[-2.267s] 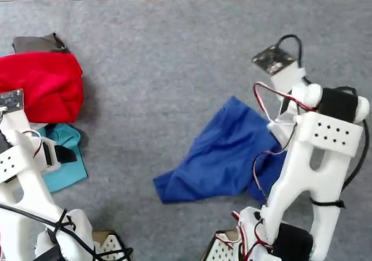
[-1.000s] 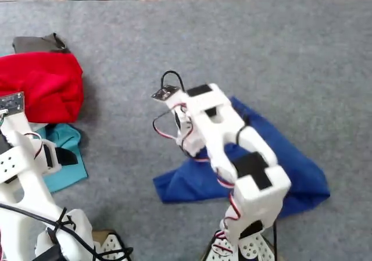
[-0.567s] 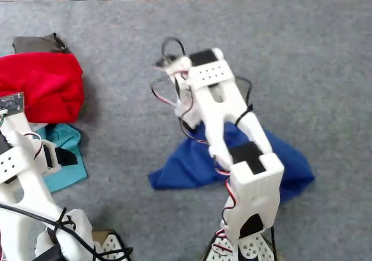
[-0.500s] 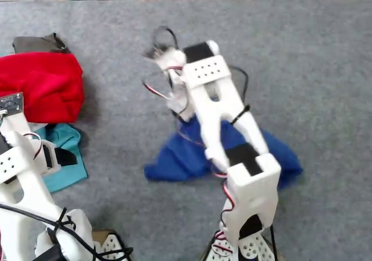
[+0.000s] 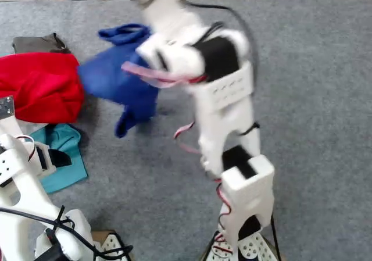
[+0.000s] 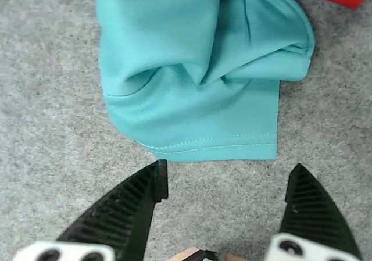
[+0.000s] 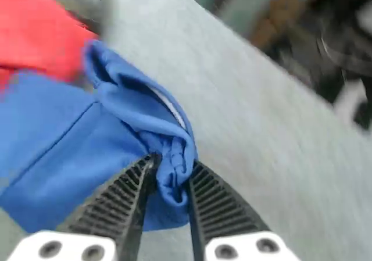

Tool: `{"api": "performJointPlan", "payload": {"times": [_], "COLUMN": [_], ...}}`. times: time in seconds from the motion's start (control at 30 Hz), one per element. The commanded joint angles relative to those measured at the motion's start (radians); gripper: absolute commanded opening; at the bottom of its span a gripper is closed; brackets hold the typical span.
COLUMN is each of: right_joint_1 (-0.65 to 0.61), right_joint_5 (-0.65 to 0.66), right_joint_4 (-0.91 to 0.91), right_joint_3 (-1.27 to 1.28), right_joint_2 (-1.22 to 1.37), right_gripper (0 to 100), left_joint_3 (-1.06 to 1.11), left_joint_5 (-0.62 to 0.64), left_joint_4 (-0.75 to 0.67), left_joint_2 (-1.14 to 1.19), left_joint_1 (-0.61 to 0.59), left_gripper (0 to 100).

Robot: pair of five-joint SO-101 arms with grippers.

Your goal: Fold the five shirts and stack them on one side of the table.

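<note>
My right gripper (image 7: 170, 177) is shut on a bunch of the blue shirt (image 7: 87, 150). In the high view the right arm stretches to the far left of the table and the blue shirt (image 5: 119, 78) hangs lifted, just right of the folded red shirt (image 5: 38, 83). A dark grey shirt (image 5: 38, 43) lies behind the red one, and a teal shirt (image 5: 61, 156) lies in front of it. My left gripper (image 6: 224, 203) stands open over the felt, close to the hem of the teal shirt (image 6: 197, 81), with nothing between its fingers.
Grey felt (image 5: 308, 75) covers the table, bare on the right half. The left arm's white body (image 5: 20, 174) stands at the near left, beside the teal shirt. Furniture legs show beyond the far edge.
The right arm swung from the table's right side across to the far left, took hold of the blue shirt and lifted it off the felt towards the red shirt. The left arm stayed put.
</note>
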Motion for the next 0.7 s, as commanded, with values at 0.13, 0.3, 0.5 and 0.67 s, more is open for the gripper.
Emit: {"api": "performJointPlan", "payload": {"times": [0.13,0.3,0.5,0.67], "right_joint_1": [0.313,0.523,0.79,0.967], "right_joint_5": [0.072,0.203,0.396,0.591], "right_joint_4": [-0.025,-0.075,-0.084,-0.083], "right_joint_3": [0.598,0.885,1.044,1.15], "right_joint_2": [-0.013,-0.013,-0.013,-0.013], "right_gripper": [1.5,1.5,1.5,1.6], "left_joint_3": [-0.079,-0.111,-0.105,-0.107], "left_joint_5": [-0.006,-0.003,0.061,0.166], "left_joint_4": [-0.006,-0.002,0.0,0.0], "left_joint_2": [-0.009,-0.002,-0.002,-0.002], "left_joint_1": [-0.002,0.028,0.148,0.305], "left_gripper": [33,33,34,34]}}
